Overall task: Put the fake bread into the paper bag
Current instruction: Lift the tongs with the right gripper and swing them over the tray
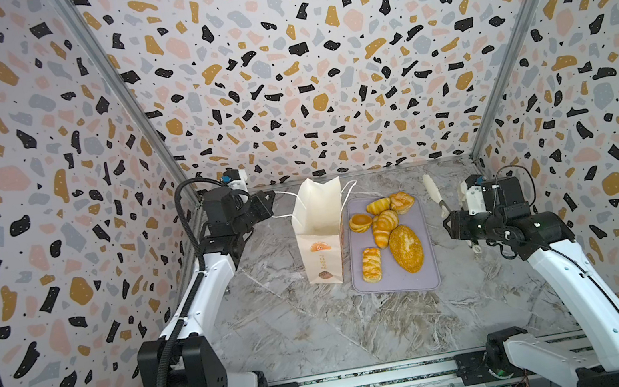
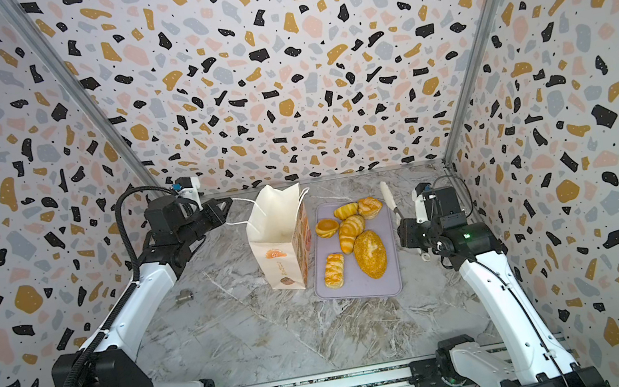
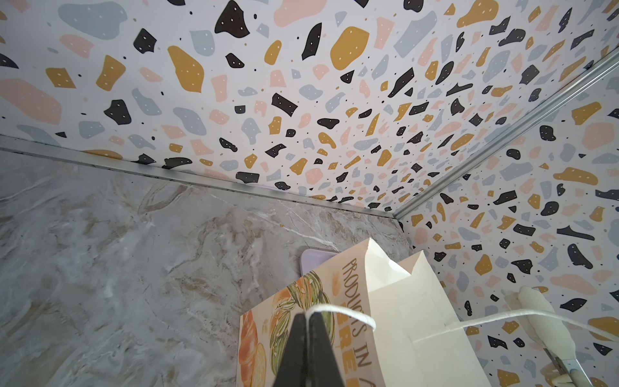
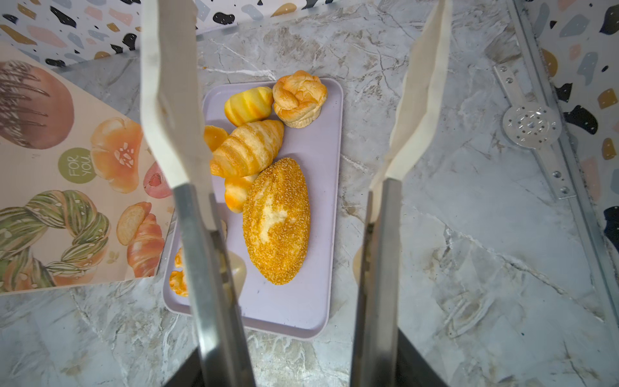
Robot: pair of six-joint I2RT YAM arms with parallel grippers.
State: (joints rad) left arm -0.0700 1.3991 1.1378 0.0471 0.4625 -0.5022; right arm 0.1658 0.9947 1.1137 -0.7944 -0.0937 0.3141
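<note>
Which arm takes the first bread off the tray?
Right. The right end effector holds open tongs next to the tray, facing the fake bread. The left end effector is shut on the string handle of the paper bag, across it from the tray.

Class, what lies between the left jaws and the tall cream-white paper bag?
A white string handle runs from the bag to the left gripper, jaws shut on it; both top views show it.

Seven breads, one bag, one tray
</note>
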